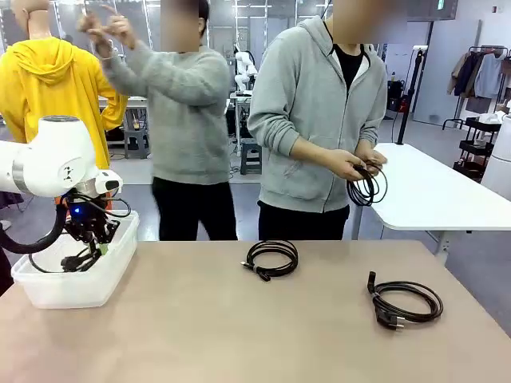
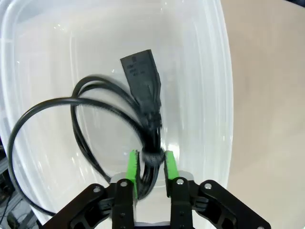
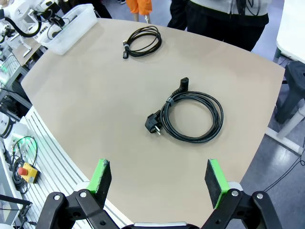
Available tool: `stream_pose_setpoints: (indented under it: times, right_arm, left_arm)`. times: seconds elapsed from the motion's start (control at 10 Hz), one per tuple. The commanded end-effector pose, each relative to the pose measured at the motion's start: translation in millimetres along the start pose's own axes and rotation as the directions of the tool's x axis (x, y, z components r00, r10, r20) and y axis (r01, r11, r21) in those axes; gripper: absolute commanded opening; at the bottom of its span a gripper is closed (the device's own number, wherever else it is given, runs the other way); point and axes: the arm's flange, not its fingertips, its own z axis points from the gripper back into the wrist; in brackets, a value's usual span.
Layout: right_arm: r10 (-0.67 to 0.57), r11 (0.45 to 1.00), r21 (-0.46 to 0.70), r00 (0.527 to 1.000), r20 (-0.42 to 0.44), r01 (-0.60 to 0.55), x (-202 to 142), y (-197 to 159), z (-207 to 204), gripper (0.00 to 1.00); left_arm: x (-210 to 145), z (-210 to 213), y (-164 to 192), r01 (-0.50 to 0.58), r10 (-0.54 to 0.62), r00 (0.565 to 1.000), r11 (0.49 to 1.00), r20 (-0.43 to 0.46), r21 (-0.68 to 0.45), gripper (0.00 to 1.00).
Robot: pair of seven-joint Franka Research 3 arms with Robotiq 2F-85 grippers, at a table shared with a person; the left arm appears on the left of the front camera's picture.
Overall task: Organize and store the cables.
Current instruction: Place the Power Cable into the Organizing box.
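My left gripper (image 1: pixel 94 239) hangs over a clear plastic bin (image 1: pixel 80 291) at the table's left end. In the left wrist view its green pads (image 2: pixel 133 171) press on the strapped neck of a coiled black cable (image 2: pixel 142 76), which dangles inside the bin (image 2: pixel 214 95) with its loops and plug below. A second coiled cable (image 1: pixel 271 259) lies mid-table and a third cable (image 1: pixel 403 302) lies at the right. My right gripper (image 3: pixel 158 179) stands open high above the table's near edge, looking down on the nearer cable (image 3: pixel 193 117) and the farther cable (image 3: pixel 142 40).
A person in a grey hoodie at the far side winds another black cable (image 1: pixel 366 185) in both hands. Another person stands behind to the left. A white table (image 1: pixel 447 199) stands at the back right. The bin (image 3: pixel 71 24) sits at the table's far corner in the right wrist view.
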Motion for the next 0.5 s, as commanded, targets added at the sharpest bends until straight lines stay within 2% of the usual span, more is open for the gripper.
stream_pose_setpoints:
  times: [0.0,0.1,0.2,0.4]
  right_arm:
    - [0.016,1.000,0.009,1.000,0.013,-0.017,0.7,-1.4,0.1,1.00]
    - [0.016,1.000,0.009,1.000,0.013,-0.017,0.7,-1.4,0.1,1.00]
    - [0.016,1.000,0.009,1.000,0.013,-0.017,0.7,-1.4,0.1,1.00]
    - [0.016,1.000,0.009,1.000,0.013,-0.017,0.7,-1.4,0.1,1.00]
  left_arm:
    - [8.0,12.4,5.3,0.006,-0.006,1.000,1.000,-0.025,-0.021,0.72]
    - [6.1,15.7,5.6,0.007,-0.007,1.000,1.000,-0.022,-0.017,0.93]
    - [7.2,18.2,5.0,0.004,-0.004,1.000,1.000,-0.017,-0.013,1.00]
    - [5.2,21.5,5.2,0.001,-0.002,1.000,1.000,-0.016,-0.012,1.00]
